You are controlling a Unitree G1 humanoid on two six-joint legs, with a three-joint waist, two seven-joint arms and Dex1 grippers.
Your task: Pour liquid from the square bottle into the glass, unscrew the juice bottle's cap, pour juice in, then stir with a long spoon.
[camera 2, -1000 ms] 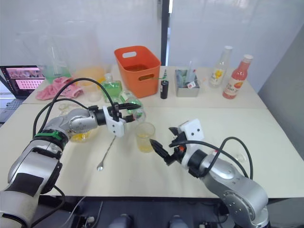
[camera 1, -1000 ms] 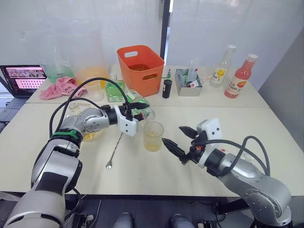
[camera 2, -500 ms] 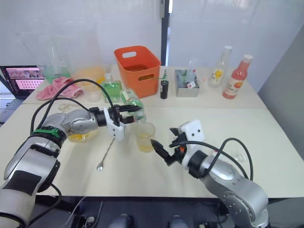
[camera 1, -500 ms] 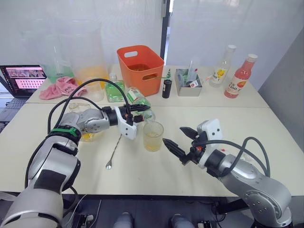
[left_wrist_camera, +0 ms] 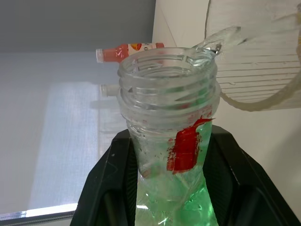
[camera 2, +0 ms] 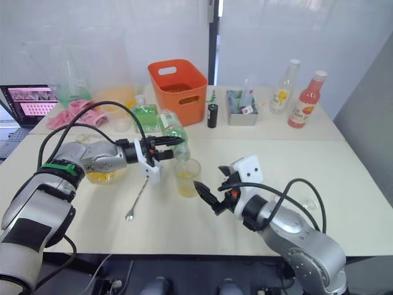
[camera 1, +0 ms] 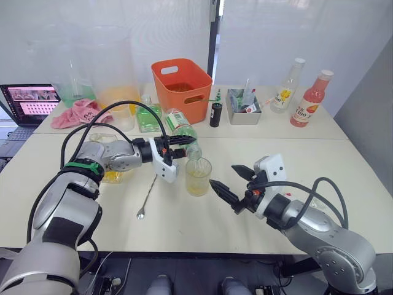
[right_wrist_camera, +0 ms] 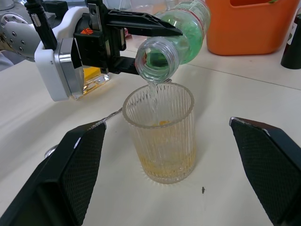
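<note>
Left of centre the square bottle (camera 1: pixel 112 174) stands by the left forearm, the spoon (camera 1: pixel 148 195) flat beside it. The left gripper (camera 1: pixel 178 146) clamps the tilted, uncapped juice bottle (camera 1: pixel 182 130), mouth over the glass (camera 1: pixel 198 176). The right gripper (camera 1: pixel 229 182) waits just right, fingers wide apart. An orange bin (camera 1: pixel 182 89) stands behind.

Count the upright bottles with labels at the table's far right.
2: the yellow-labelled bottle and the pink-red bottle beside it, standing right of the grey tray. Others may be hidden behind the orange bin.

tilted juice bottle (camera 1: pixel 182 131) over glass (camera 1: pixel 198 176)
</note>
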